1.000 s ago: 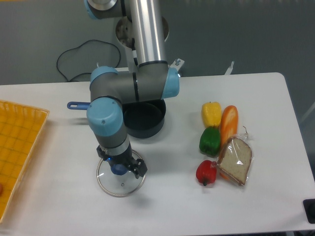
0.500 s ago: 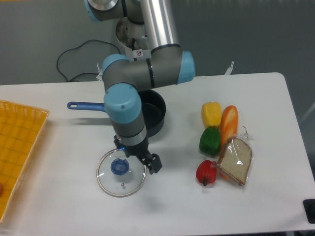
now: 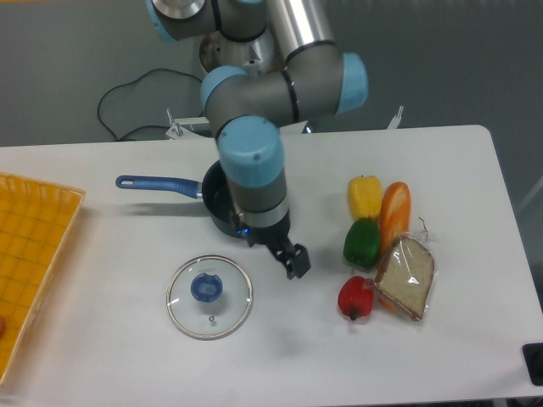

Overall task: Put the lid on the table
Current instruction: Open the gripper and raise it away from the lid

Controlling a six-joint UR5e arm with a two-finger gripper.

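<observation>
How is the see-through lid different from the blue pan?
The lid is flat, clear glass with a blue knob; the pan is deep and dark with a long blue handle. The lid lies in plain sight on the table; the pan is partly hidden behind the robot arm. Both are round with blue parts.

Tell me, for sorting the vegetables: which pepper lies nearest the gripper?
The red pepper, lowest of the three; the gripper hangs just left of it.
</observation>
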